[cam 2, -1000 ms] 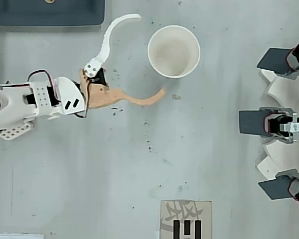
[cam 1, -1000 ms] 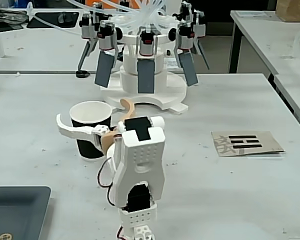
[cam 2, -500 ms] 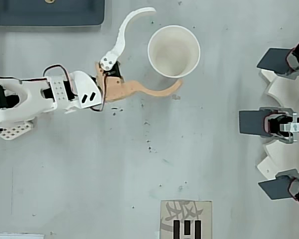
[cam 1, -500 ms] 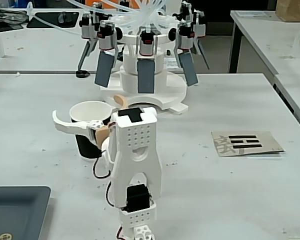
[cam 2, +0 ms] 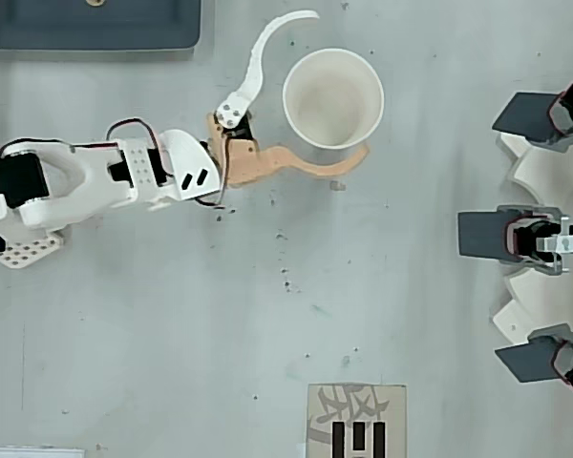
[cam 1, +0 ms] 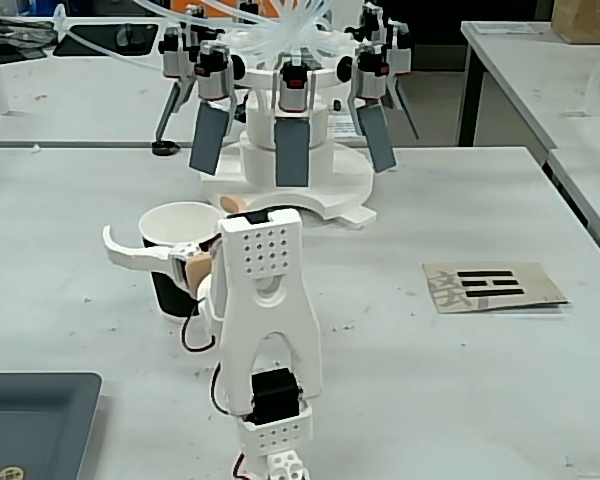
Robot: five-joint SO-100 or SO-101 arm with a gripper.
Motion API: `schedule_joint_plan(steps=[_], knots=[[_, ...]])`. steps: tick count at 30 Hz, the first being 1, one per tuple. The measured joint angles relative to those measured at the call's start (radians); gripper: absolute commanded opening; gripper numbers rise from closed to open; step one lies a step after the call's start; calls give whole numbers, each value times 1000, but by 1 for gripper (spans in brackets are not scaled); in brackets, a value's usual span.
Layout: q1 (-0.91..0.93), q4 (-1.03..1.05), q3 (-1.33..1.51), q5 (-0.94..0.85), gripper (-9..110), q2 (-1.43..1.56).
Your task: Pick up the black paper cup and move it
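The jaws (cam 2: 339, 86) stood wide open and held nothing. The cup (cam 2: 332, 98) stood upright on the counter (cam 2: 411, 286), partly between the two fingers, the orange finger (cam 2: 315, 164) touching or nearly touching its rim, probably so they could close on its wall.

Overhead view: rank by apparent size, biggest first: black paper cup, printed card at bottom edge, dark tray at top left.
1. dark tray, though cut off by the frame
2. black paper cup
3. printed card, also cut off; close to the cup, so that order is unsure
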Motion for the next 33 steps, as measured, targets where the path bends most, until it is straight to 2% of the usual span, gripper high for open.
schedule_joint_plan(steps=[22,33], knots=[[-8,2,-140,18,43,-155],[-8,3,-140,35,38,-186]])
